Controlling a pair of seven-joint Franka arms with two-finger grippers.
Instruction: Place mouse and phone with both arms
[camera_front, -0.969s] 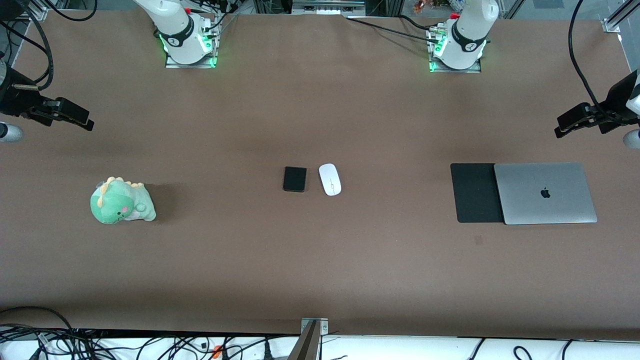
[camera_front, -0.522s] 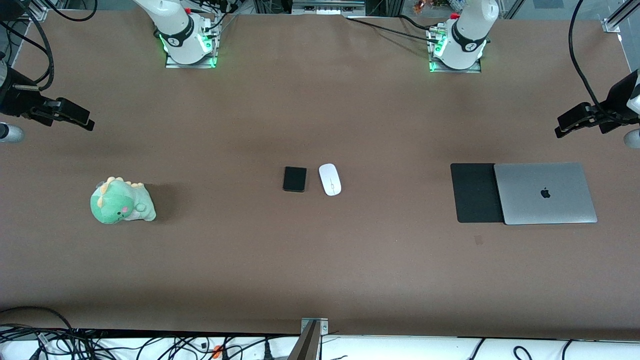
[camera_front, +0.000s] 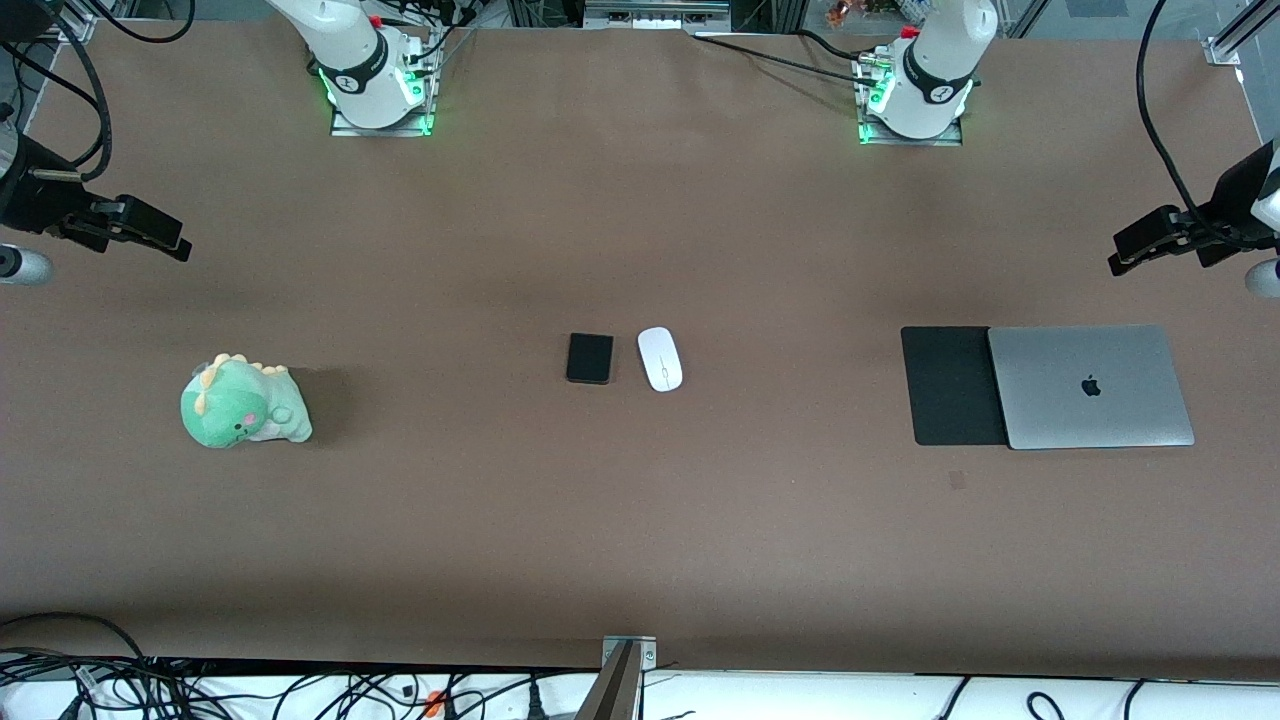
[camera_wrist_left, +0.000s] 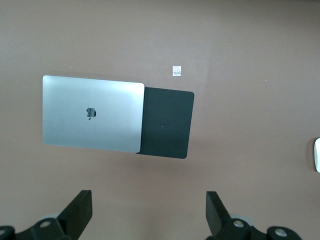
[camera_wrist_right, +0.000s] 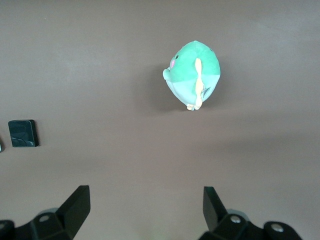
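Task not started: nothing picked, nothing placed.

Phone (camera_front: 589, 358) and mouse (camera_front: 660, 359) side by side at table centre, apart, untouched.

Right gripper (camera_wrist_right: 142, 207) jaws wide, empty, up over table edge near plush dinosaur (camera_wrist_right: 192, 73); phone well apart.

Left gripper (camera_wrist_left: 149, 214) wide, empty, above laptop (camera_wrist_left: 92, 113) and mouse pad (camera_wrist_left: 166, 122); mouse well apart.

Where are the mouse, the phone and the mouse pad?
mouse (camera_front: 660, 359): front view, middle of its white top.
phone (camera_front: 589, 358): front view, centre of its black face.
mouse pad (camera_front: 950, 385): front view, bare part beside the laptop.
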